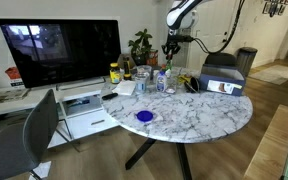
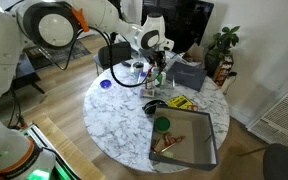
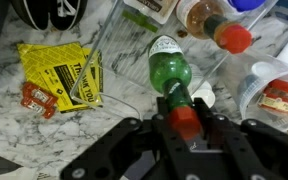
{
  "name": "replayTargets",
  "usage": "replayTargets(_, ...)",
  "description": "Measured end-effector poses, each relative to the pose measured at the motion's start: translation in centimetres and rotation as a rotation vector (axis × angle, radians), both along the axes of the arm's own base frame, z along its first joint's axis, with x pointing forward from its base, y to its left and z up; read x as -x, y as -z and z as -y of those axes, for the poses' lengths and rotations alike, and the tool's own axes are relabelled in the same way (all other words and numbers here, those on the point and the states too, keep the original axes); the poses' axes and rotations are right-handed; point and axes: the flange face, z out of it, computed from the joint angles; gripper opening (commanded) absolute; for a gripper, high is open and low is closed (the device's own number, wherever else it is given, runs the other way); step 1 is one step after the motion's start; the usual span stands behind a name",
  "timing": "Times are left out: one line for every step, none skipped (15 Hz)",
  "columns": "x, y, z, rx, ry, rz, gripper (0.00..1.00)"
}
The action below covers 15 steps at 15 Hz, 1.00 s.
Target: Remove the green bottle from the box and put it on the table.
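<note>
Green bottle [image 3: 170, 72] is clamped at its red-capped neck by the gripper [image 3: 185, 112]. It is outside the box [image 1: 224, 76], over the tabletop [image 1: 199, 115] near the far edge, beside 2 yellow packets [image 3: 62, 72]. It is not touching the tabletop.

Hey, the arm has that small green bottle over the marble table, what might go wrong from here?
1. The gripper pinches the slim green bottle only near its red cap, so it may swing or slip out.
2. The white marble table below is crowded. A clear bottle with a red cap and flat yellow packets sit close, so lowering could bump them or tip the bottle.
</note>
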Motion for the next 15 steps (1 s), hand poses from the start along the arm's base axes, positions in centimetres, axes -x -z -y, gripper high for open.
replayTargets(-0.1,0.0,-0.1,0.001,-0.002,0.002,0.31)
replayTargets(-0.1,-0.1,-0.1,0.001,-0.003,0.003,0.31)
replayTargets(-0.1,-0.2,-0.1,0.002,-0.003,0.004,0.31)
replayTargets(-0.2,-0.2,-0.1,0.002,-0.003,0.005,0.08)
replayTargets(-0.2,-0.3,-0.1,0.002,-0.003,0.006,0.08)
replayTargets(-0.2,-0.3,-0.1,0.002,-0.003,0.006,0.08)
replayTargets(-0.2,-0.2,-0.2,0.002,-0.004,0.006,0.08)
replayTargets(-0.2,-0.2,-0.3,0.001,-0.005,0.005,0.08)
replayTargets(-0.2,0.0,-0.4,0.000,-0.007,0.003,0.08)
replayTargets(-0.3,0.2,-0.6,0.000,-0.010,0.001,0.08)
replayTargets(-0.4,0.5,-0.8,0.000,-0.013,-0.002,0.08)
replayTargets(-0.5,0.8,-1.1,0.000,-0.016,-0.005,0.08)
replayTargets(-0.6,1.1,-1.3,0.000,-0.017,-0.007,0.08)
replayTargets(-0.7,1.5,-1.5,-0.001,-0.018,-0.010,0.08)
replayTargets(-0.7,1.9,-1.7,-0.001,-0.017,-0.013,0.08)
